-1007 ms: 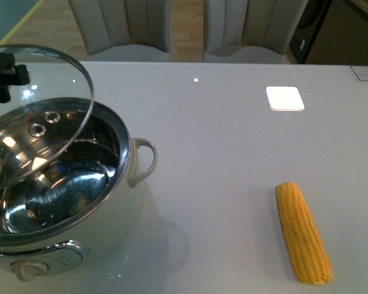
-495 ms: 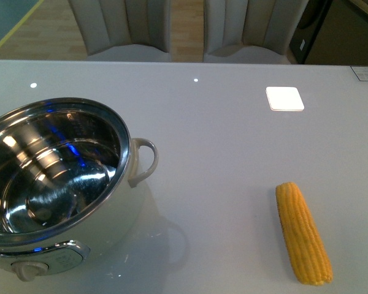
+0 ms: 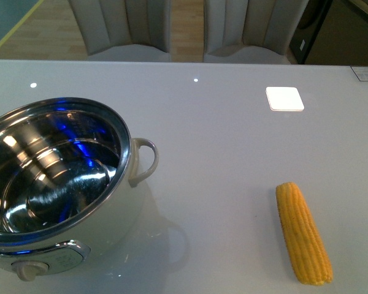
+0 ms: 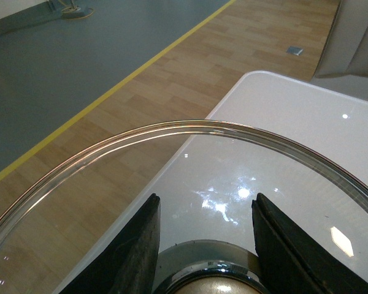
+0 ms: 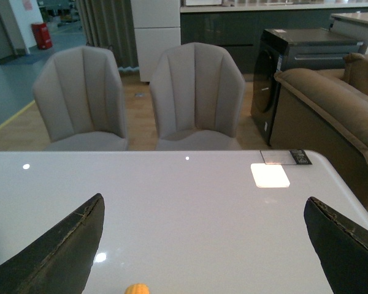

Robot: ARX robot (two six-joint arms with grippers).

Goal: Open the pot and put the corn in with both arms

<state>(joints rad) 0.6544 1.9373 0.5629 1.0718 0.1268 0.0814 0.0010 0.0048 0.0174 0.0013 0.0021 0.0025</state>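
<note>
The white pot [image 3: 67, 202] stands open at the table's front left, its steel inside bare, cream loop handle [image 3: 144, 160] to its right and cream knob [image 3: 29, 269] in front. The yellow corn [image 3: 302, 233] lies on the table at the front right. Neither arm shows in the front view. In the left wrist view my left gripper [image 4: 205, 242] is shut on the knob of the glass pot lid [image 4: 190, 131], held above the table's left corner. In the right wrist view my right gripper [image 5: 202, 245] is open wide, with the corn's tip [image 5: 137, 288] just below it.
A white square patch [image 3: 285, 98] lies on the table at the back right. Two grey chairs [image 3: 119, 27] stand behind the table [image 3: 221, 147]. A sofa [image 5: 331, 116] and dark cabinet [image 5: 300, 55] are off to the right. Wooden floor lies beyond the table's left edge [image 4: 172, 159].
The glass lid and left gripper, over the pot's left side a second ago, have moved out of the front view. The pot now stands uncovered. The corn has not moved.
</note>
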